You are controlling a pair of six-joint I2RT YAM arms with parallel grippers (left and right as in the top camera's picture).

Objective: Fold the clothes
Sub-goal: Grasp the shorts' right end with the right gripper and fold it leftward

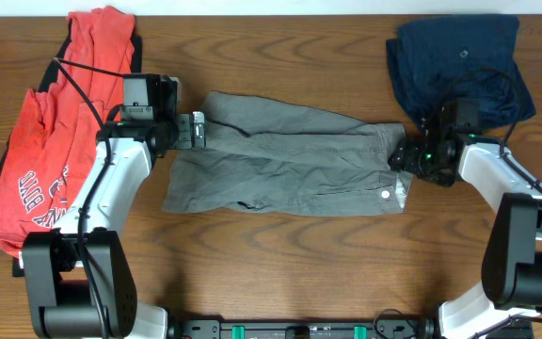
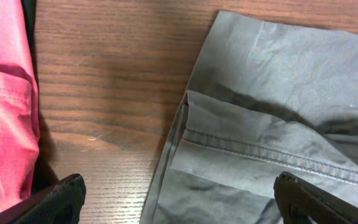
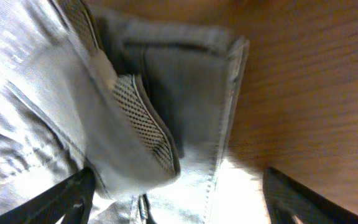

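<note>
The left end effector [image 1: 196,130] is spread wide, its fingers [image 2: 61,196] straddling the leg hem of the gray shorts [image 1: 290,160]. The right end effector [image 1: 401,157], also spread, is closing on the waistband. The shorts lie flat mid-desk [image 1: 280,254], between a red shirt [image 1: 45,160] and a navy garment [image 1: 459,56].

overhead bright, even | left wrist sharp | right wrist blurred (glare below)
</note>
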